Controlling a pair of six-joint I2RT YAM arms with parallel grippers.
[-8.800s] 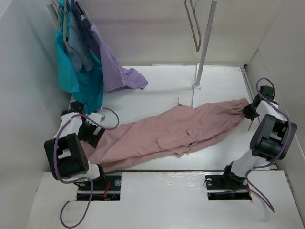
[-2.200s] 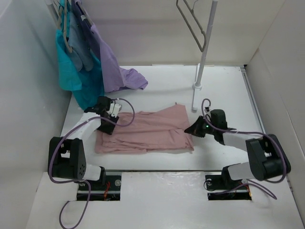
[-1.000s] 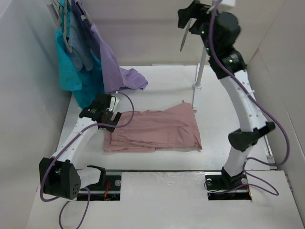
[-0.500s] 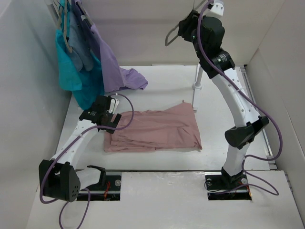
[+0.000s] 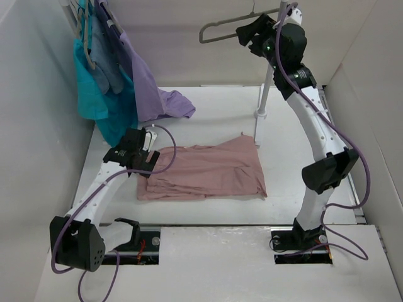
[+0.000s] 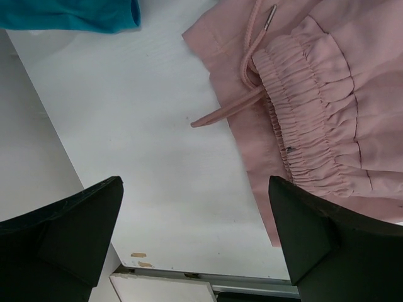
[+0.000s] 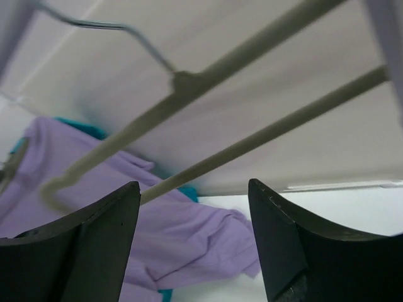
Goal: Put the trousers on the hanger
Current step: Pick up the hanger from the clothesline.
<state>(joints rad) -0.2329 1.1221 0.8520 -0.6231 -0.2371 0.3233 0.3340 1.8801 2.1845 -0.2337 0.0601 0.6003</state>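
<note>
The dusty-pink trousers (image 5: 204,171) lie folded into a rough rectangle at the centre of the white desk (image 5: 208,123), just below the foot of the upright stand pole (image 5: 267,75). The left pincer (image 5: 135,158) hovers at the garment's left edge with its jaws spread wide and nothing between them. Its wrist camera shows the gathered waistband and a loose drawstring (image 6: 236,104) trailing onto the bare surface, with a corner of teal cloth at the upper left.

At the top of the frame, the right arm reaches high, and the right pincer (image 5: 247,31) is at the middle of the bare light-grey hanger (image 5: 220,28), which stretches sideways. From the right wrist camera, its jaws stand apart, and the hanger's bars cross just above the fingertips (image 7: 129,192). Whether they touch it cannot be told.

In the upper left, a teal garment (image 5: 107,110), a blue-grey piece (image 5: 108,69) and a lavender garment (image 5: 157,94) hang together, the lavender hem spilling onto the desk.
</note>
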